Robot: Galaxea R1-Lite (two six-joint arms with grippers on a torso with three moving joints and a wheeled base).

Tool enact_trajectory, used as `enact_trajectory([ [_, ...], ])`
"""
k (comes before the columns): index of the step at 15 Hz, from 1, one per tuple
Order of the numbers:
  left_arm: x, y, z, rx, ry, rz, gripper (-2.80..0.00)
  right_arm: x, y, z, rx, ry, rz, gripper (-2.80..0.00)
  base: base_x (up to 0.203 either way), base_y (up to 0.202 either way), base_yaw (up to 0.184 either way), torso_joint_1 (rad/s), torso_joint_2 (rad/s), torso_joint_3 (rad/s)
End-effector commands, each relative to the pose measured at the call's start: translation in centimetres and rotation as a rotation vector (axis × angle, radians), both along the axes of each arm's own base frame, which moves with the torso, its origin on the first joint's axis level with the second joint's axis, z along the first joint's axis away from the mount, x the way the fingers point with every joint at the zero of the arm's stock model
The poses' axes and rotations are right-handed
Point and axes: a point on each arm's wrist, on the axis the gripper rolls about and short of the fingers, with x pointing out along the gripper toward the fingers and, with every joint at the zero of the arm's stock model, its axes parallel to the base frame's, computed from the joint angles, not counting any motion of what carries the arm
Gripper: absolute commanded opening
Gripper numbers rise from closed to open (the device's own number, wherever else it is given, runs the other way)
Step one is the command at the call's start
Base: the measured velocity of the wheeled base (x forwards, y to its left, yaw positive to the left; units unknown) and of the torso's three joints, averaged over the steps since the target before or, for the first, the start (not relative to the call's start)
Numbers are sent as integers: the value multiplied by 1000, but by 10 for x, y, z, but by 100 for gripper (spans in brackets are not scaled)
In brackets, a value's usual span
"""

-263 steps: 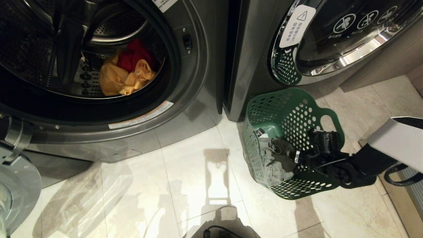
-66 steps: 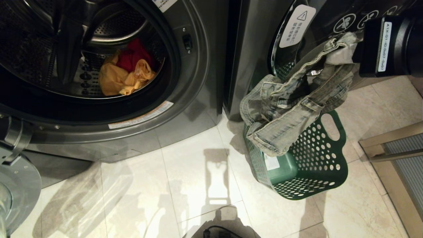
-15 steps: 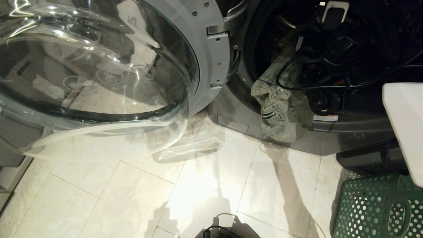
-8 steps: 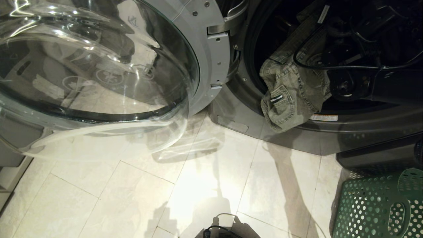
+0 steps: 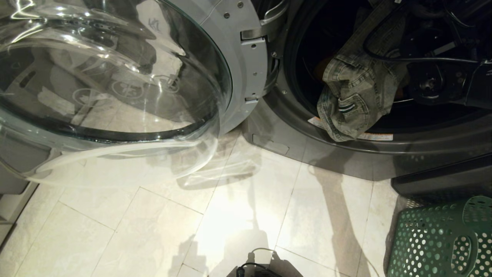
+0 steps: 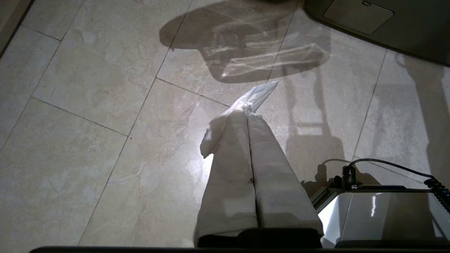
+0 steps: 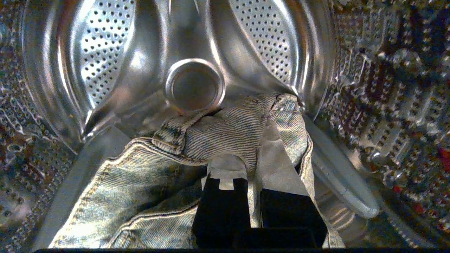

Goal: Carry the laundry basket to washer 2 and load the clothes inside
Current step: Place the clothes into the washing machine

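The right gripper (image 7: 251, 196), clenched on the jeans (image 5: 355, 96), has carried them up off the front lip of washer 2 (image 5: 384, 154) and further into its open mouth within the last second — only their lower fold still drapes over the lip, while the wrist view shows the held end already inside the steel drum (image 7: 105, 52). The laundry basket (image 5: 438, 238) stands on the floor by the washer's lower right corner, so loading looks close to a release — the left gripper (image 6: 251, 116) hangs pressed together over the tiles

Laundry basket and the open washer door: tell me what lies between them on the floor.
Head view: only bare tile floor lies between the laundry basket and the washer door.
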Motion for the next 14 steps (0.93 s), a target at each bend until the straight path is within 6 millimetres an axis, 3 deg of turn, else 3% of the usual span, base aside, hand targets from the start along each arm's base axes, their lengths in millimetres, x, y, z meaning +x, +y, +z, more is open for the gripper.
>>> enact_trajectory([
  [1, 0, 0, 0, 0, 2, 0, -280, 16, 4, -16, -5, 36, -3, -280, 0, 0, 0, 0, 0, 0],
  [6, 0, 0, 0, 0, 2, 0, -280, 61, 2, -67, -59, 148, -60, -280, 0, 0, 0, 0, 0, 0],
  [8, 0, 0, 0, 0, 2, 0, -280, 68, -4, -75, -69, 156, -83, -280, 0, 0, 0, 0, 0, 0],
  [9, 0, 0, 0, 0, 2, 0, -280, 67, -4, -74, -69, 155, -83, 0, 0, 0, 0, 0, 0, 0],
  [14, 0, 0, 0, 0, 2, 0, -280, 57, -7, -59, -109, 133, -83, 0, 0, 0, 0, 0, 0, 0],
])
